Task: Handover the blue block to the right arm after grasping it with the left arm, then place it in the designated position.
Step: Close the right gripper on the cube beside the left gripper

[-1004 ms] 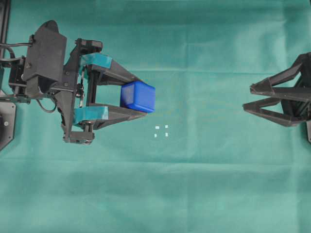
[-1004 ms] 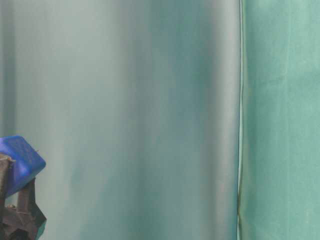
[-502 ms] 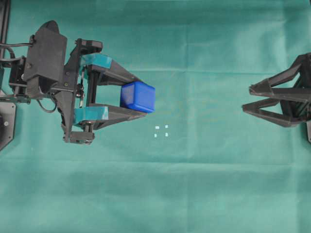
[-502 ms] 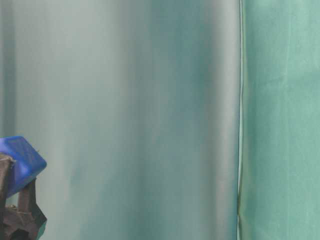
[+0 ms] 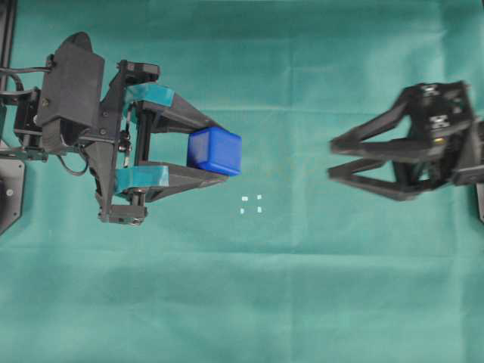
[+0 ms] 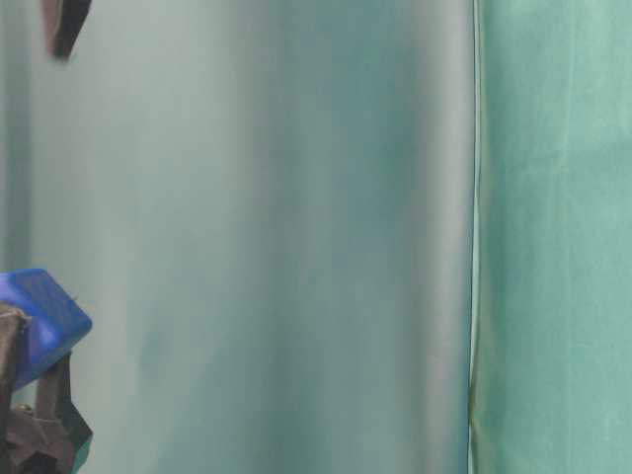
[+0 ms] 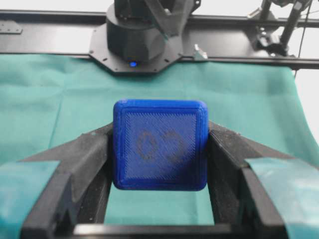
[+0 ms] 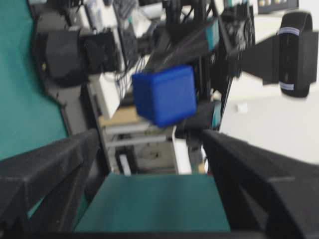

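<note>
The left gripper (image 5: 219, 151) was clenched on the blue block (image 5: 215, 150), its teal-padded fingers (image 7: 82, 164) pressing opposite faces, the block held above the green cloth (image 5: 242, 287). The right gripper (image 5: 333, 157), at the block's 3 o'clock and well apart, had its fingers spread and empty. The designated position (image 5: 251, 204) lay at the block's 5 o'clock, near it.

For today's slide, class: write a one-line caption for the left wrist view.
The left gripper clamps the blue block between its fingers above the green cloth.
</note>
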### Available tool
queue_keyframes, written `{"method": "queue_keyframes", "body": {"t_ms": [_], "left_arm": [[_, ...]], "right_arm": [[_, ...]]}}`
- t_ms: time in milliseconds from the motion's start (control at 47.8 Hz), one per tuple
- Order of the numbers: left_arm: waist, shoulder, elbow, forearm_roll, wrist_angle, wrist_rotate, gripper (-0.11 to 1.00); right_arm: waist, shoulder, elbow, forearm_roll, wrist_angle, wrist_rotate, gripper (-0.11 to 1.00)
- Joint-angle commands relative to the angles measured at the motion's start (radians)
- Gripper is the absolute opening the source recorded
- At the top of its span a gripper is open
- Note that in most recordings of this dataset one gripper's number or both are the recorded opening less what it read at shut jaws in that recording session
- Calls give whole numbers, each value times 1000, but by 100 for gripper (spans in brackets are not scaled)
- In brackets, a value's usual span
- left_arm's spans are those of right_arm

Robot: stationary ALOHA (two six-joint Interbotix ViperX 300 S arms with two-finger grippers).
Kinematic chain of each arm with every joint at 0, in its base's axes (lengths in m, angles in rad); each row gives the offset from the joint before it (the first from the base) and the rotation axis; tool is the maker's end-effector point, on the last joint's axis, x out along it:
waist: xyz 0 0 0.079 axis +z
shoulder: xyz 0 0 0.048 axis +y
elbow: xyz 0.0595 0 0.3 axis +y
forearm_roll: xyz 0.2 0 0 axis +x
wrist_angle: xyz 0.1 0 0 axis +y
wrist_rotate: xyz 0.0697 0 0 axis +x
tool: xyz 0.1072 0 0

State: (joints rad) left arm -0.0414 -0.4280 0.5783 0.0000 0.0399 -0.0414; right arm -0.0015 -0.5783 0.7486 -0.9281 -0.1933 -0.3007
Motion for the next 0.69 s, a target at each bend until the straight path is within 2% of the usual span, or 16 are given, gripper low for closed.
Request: {"method": "queue_keyframes", "body": {"t_ms": [0,146,669], "left_arm": [[-5,-9,-9,-2,-5,-2,47],[-5,-9,-9,-2,-2,0,47],[-5,-9,-9,-2,2,0,47]], "right_arm": [[2,43,-64,-9,-20,0,94],[2,130,-135,-26,-20,2,94],[-6,377,-368,-25,5,2,94]]}}
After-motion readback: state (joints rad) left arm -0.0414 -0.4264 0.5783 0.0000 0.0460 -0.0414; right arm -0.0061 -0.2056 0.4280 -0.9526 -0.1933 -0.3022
